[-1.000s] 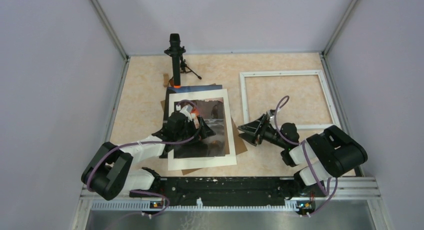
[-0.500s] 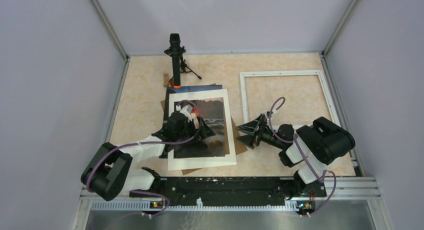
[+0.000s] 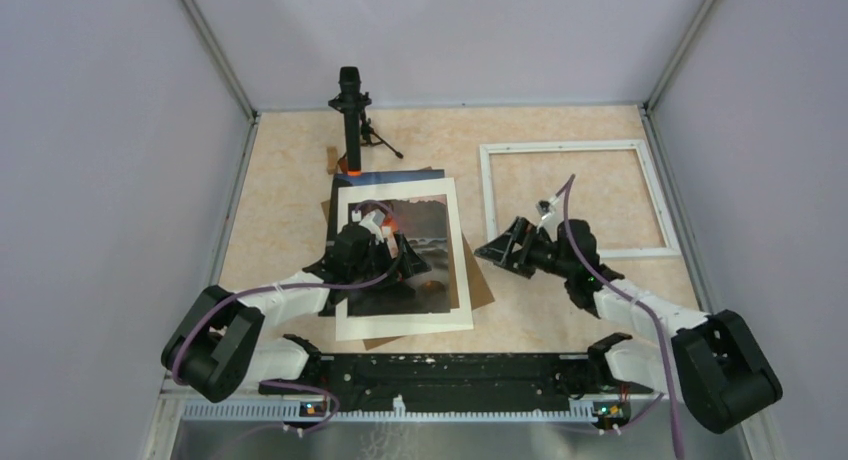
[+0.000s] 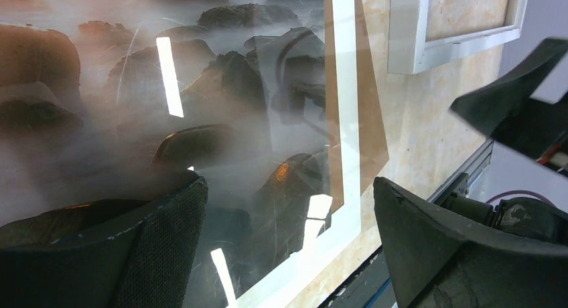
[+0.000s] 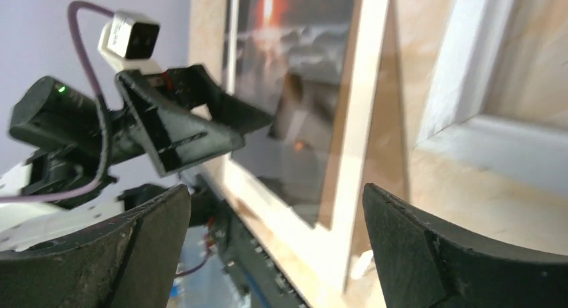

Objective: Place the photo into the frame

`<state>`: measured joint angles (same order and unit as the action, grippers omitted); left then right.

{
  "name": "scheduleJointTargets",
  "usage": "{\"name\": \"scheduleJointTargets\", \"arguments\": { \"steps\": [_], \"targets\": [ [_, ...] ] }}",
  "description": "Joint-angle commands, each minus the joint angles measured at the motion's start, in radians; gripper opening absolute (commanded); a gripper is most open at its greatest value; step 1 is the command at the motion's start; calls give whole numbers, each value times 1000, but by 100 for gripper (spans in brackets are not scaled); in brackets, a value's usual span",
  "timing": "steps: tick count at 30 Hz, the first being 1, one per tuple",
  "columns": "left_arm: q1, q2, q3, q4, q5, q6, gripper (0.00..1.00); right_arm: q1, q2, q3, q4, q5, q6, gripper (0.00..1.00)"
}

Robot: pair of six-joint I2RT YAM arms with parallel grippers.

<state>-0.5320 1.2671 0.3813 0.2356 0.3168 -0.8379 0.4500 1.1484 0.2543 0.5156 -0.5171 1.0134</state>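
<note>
The photo (image 3: 436,232), a dark misty seascape with an orange glow and a white border, lies flat at centre-left of the table. My left gripper (image 3: 385,244) hovers low over it, open, with nothing between its jaws. In the left wrist view the glossy photo (image 4: 221,87) fills the picture under the left gripper (image 4: 288,211). The frame (image 3: 560,146), thin and white, lies at the back right, apart from the photo. My right gripper (image 3: 498,251) stands open just off the photo's right edge. The right wrist view shows the right gripper (image 5: 276,211) empty, with the photo (image 5: 301,60) ahead and the frame (image 5: 462,73) to the right.
A brown cardboard sheet (image 3: 484,288) lies under the photo and sticks out on its right. A black tripod stand (image 3: 350,120) rises behind the photo. Purple walls close in the table on three sides. A metal rail (image 3: 450,370) runs along the near edge.
The right arm has stretched out and its gripper has shifted slightly toward the back, its jaws opening wider. The left gripper and the photo have not moved.
</note>
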Motion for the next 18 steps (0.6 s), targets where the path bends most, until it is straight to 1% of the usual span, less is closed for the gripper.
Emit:
{"name": "scheduleJointTargets", "arguments": {
  "steps": [1, 4, 5, 8, 11, 14, 16, 18],
  "targets": [
    [-6, 30, -50, -163, -25, 26, 98, -60, -33, 126, -495, 80, -325, 89],
    [-6, 35, -45, -163, -22, 26, 98, -62, 56, 168, -489, 11, -383, 72],
    [-6, 33, -46, -164, -21, 28, 98, -63, 71, 169, -459, -15, -384, 69],
    [-7, 27, -50, -165, -22, 28, 98, -62, 117, 179, -392, -36, -385, 65],
    [-6, 28, -49, -165, -20, 29, 98, -62, 195, 203, -348, -67, -386, 61],
    [-6, 27, -47, -162, -16, 27, 98, -60, 267, 198, -235, -137, -345, 56],
    [-6, 28, -48, -161, -16, 27, 98, -50, 308, 195, -155, -161, -309, 54],
    [-6, 29, -48, -159, -15, 26, 98, -37, 347, 212, -119, -174, -292, 51]
  ]
}}
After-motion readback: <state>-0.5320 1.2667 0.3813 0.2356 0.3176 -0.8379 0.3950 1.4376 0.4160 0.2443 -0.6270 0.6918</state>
